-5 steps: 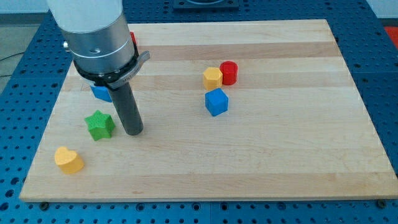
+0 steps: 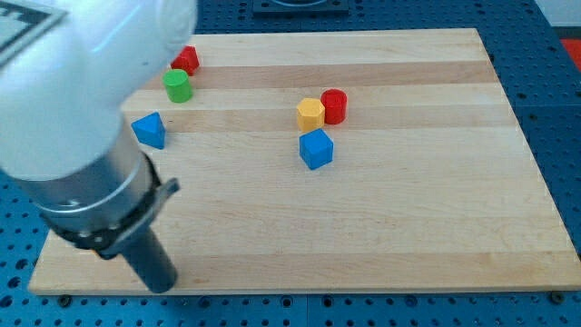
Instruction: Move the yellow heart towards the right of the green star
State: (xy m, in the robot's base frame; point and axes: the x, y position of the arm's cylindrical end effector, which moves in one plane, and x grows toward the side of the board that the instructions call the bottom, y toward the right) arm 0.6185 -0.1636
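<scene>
Because my tip [image 2: 162, 284] sits at the board's [image 2: 408, 227] bottom-left corner, my arm hides the yellow heart and green star. It has no gripper, so it holds nothing.

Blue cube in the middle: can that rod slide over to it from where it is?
Probably yes. My tip sits by the board's bottom-left edge, and no block lies on the straight path to the blue cube; the yellow block and red cylinder sit beyond it, toward the view's top.
</scene>
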